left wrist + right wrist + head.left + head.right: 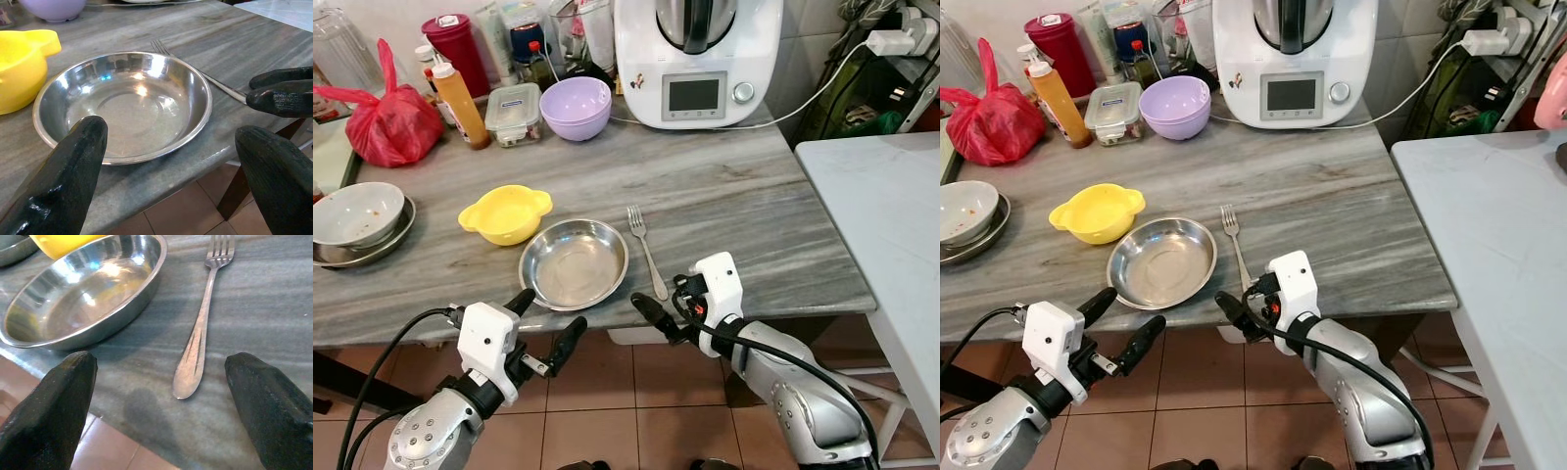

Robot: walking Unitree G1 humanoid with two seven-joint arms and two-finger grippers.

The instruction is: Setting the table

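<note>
A: Two grippers hang at the near edge of a grey marble table (724,196), both with fingers spread and nothing between them. The left gripper (546,321) sits just off the table edge in front of a steel plate (574,262); the right gripper (658,311) sits over the edge at the end of the handle of a fork (646,251).

B: Where do the plate and fork lie?

A: The plate rests flat near the table's front edge. The fork lies just to its right, apart from it, tines pointing away from the robot. In the right wrist view the fork's handle (193,352) ends between the two black fingers (49,416), short of them, with a bare strip of table in between.

B: And beside the plate?

A: A yellow bowl (505,212) with two small ears stands just behind the plate's left rim. Far left, a white bowl (354,213) sits inside a steel dish (372,250).

B: The back of the table?

A: A lilac bowl (576,107), a lidded clear box (514,113), an orange squeeze bottle (460,101) and a knotted red bag (386,122) line the rear, next to a white kitchen machine (697,59) with a small screen. A white table (891,225) stands to the right, and brown floor tiles (636,411) show below.
</note>
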